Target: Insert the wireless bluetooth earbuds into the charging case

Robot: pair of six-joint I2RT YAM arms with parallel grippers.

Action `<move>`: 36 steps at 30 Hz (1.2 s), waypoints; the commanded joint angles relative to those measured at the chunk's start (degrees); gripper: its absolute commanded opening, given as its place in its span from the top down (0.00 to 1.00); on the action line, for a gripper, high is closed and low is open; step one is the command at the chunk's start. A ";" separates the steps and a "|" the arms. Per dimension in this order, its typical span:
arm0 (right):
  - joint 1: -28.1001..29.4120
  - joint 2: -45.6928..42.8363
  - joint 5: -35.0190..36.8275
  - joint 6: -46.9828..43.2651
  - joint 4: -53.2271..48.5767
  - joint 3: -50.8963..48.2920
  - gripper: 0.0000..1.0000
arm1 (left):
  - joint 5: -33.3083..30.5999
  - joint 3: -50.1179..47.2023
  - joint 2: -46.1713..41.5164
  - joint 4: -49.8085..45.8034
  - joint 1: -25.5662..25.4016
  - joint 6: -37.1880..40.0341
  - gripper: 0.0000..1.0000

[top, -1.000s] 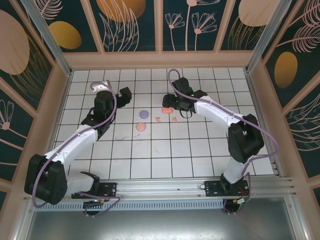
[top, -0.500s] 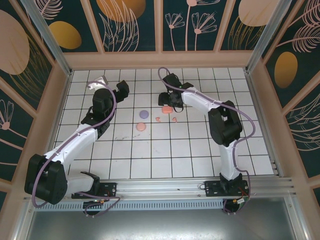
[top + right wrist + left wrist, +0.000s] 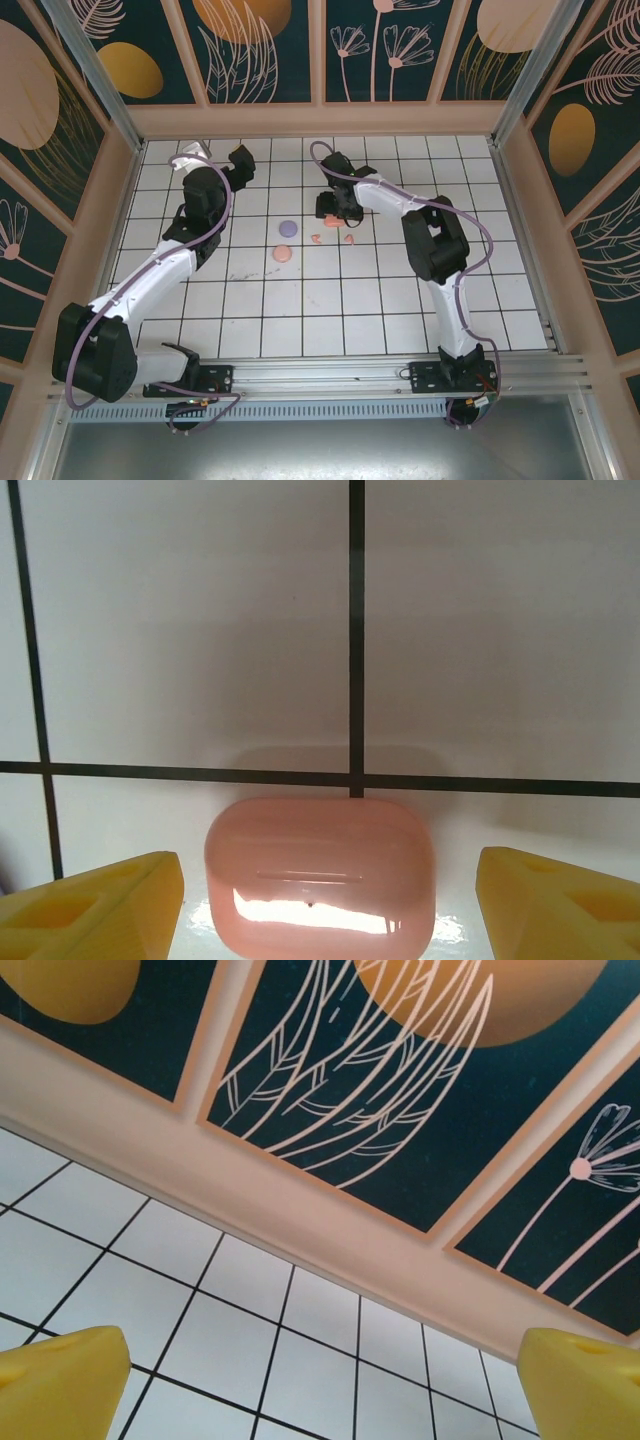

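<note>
**Clerk:** Top view, first entry?
**Checker:** Left hand point(image 3: 240, 160), upper left of centre, over bare white tiles of the desk point(image 3: 400, 300). Its fingers are spread with nothing between them.
**Clerk:** Second entry?
**Checker:** Right hand point(image 3: 335, 207), just above centre, down at a salmon-pink charging case point(image 3: 333, 221). Below the case and apart from it lie the first earbud point(image 3: 317, 239) and second earbud point(image 3: 348, 238), both tiny and salmon-pink, loose on the tiles. Left of those is a purple disc point(image 3: 288, 228), and lower still a pink disc point(image 3: 282, 253).
**Clerk:** Left wrist view?
**Checker:** Yellow fingertips point(image 3: 60, 1385) in the two bottom corners, set wide. Left hand point(image 3: 320, 1390) is open and empty. Beyond it are tiles, then a wall panel point(image 3: 330, 1110) with a leaf drawing.
**Clerk:** Right wrist view?
**Checker:** Charging case point(image 3: 320, 880) at bottom centre, rounded and glossy, with a seam line across its face, resting on the tiles. Yellow fingertips point(image 3: 95, 905) flank it left and right, with a gap on each side. Right hand point(image 3: 330, 910) is open, astride the case and not gripping it.
</note>
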 commanded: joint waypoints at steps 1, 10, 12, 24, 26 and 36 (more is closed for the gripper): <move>0.18 1.59 -0.23 -1.48 -2.07 3.01 0.23 | -2.39 1.19 0.88 -1.61 0.18 -1.58 0.01; 0.64 5.06 1.53 -1.24 -3.52 5.19 0.26 | -1.96 1.12 1.65 -1.91 0.21 -2.26 0.01; 0.72 5.46 1.57 -1.13 -3.61 5.13 0.27 | -1.92 1.95 2.37 -2.92 0.19 -2.52 0.01; 2.14 6.11 1.67 -1.26 -3.26 4.69 0.46 | -4.94 3.64 3.86 -8.03 0.17 -6.78 0.01; 2.38 6.04 1.66 -1.06 -3.02 4.53 0.51 | -4.32 3.68 3.92 -8.28 0.22 -6.19 0.02; 2.39 2.79 1.09 0.19 -0.02 1.65 0.65 | 6.23 0.02 2.69 -0.18 0.22 -0.86 0.03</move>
